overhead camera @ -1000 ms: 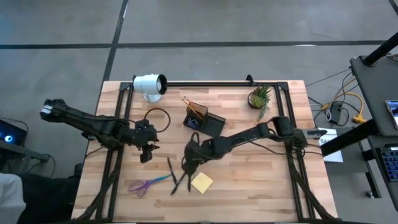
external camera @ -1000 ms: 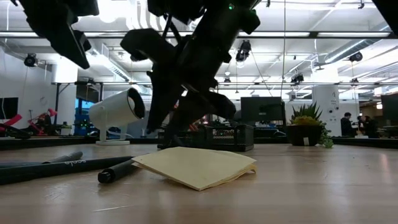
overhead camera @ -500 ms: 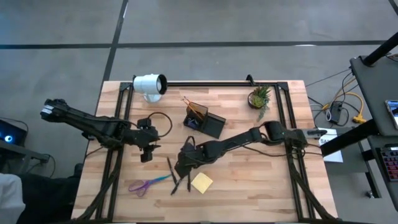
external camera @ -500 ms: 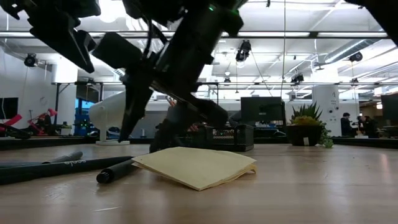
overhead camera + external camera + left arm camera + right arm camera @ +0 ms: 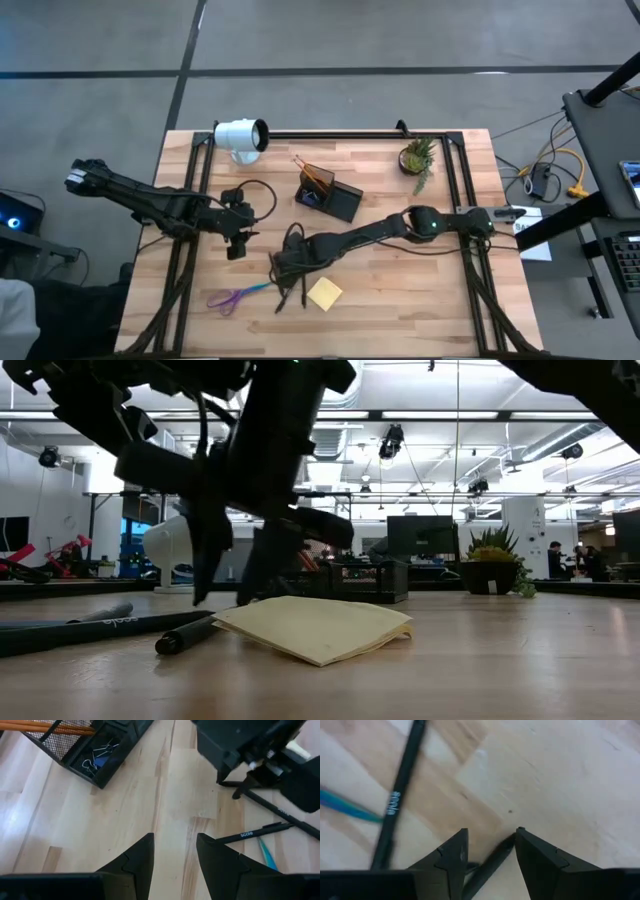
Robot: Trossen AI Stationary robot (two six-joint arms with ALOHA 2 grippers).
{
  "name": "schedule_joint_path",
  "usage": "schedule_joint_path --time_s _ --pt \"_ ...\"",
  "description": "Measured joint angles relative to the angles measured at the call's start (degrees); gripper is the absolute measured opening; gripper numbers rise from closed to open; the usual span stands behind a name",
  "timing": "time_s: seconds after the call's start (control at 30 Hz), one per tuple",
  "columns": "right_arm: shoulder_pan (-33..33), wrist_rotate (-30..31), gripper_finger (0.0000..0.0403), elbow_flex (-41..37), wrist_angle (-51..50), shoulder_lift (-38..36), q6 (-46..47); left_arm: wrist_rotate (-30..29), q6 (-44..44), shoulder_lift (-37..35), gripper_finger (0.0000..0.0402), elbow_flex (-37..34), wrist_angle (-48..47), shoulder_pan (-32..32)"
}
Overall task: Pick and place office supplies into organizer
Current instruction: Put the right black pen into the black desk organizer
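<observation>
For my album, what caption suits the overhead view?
Right gripper lowers open over black pens while left gripper waits.

The right gripper (image 5: 284, 272) is reaching low over the thin black pens (image 5: 279, 291), seemingly touching one, beside the square yellow sticky-note pad (image 5: 324, 293); the left gripper (image 5: 236, 248) is hanging nearby.

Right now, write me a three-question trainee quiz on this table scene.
1. True or false: the right gripper has its open fingers on either side of a black pen lying on the table.
2. Which item lies nearest the scissors? A) potted plant B) sticky-note pad C) white lamp
3. Fill in: the orange pencils stand in the ____.

Key: 1 true. 2 B. 3 organizer, whose low compartment also holds small clips. The left gripper waits open above bare wood.
</observation>
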Motion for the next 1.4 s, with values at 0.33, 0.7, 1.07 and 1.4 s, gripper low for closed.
schedule_joint_path --time_s 0.33,0.7,1.07,1.4 --pt "1.32 -0.19 0.015 1.57 -9.41 0.58 12.0 0.07 0.21 -0.01 0.0134 0.0 0.0 0.0" --pt "1.31 -0.18 0.0105 0.92 -11.0 0.46 14.38 0.68 0.23 -0.03 0.0134 -0.02 0.04 0.0" --pt "1.57 2.64 0.0119 3.11 -7.61 -1.18 13.93 0.83 0.23 -0.05 0.0134 0.59 0.48 0.0" --pt "2.23 1.52 0.0124 3.11 -6.73 0.9 13.02 0.83 0.19 -0.05 0.0134 0.55 0.51 0.01"
